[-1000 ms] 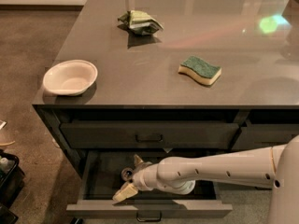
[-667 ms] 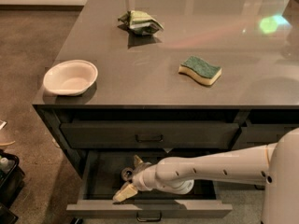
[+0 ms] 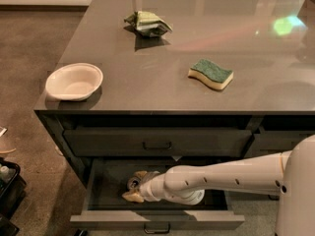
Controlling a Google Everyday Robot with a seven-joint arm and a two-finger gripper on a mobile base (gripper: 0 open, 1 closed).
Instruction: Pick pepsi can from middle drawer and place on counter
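The middle drawer [image 3: 157, 221] is pulled open below the counter [image 3: 197, 38]. Inside it at the left, the pepsi can [image 3: 133, 182] shows as a small dark can with a silver top. My gripper [image 3: 135, 186] reaches into the drawer from the right on a long white arm. Its tan fingers [image 3: 131, 196] sit on either side of the can and are closing on it. The can's lower body is hidden by the gripper.
On the counter are a white bowl [image 3: 74, 81] at the front left, a green and yellow sponge [image 3: 210, 73] at the right, and a crumpled green bag [image 3: 147, 22] at the back. The top drawer [image 3: 157, 142] is shut. A dark bin [image 3: 7, 186] stands on the floor at the left.
The gripper's fingers have drawn closer together around the can inside the drawer. The arm has barely moved.
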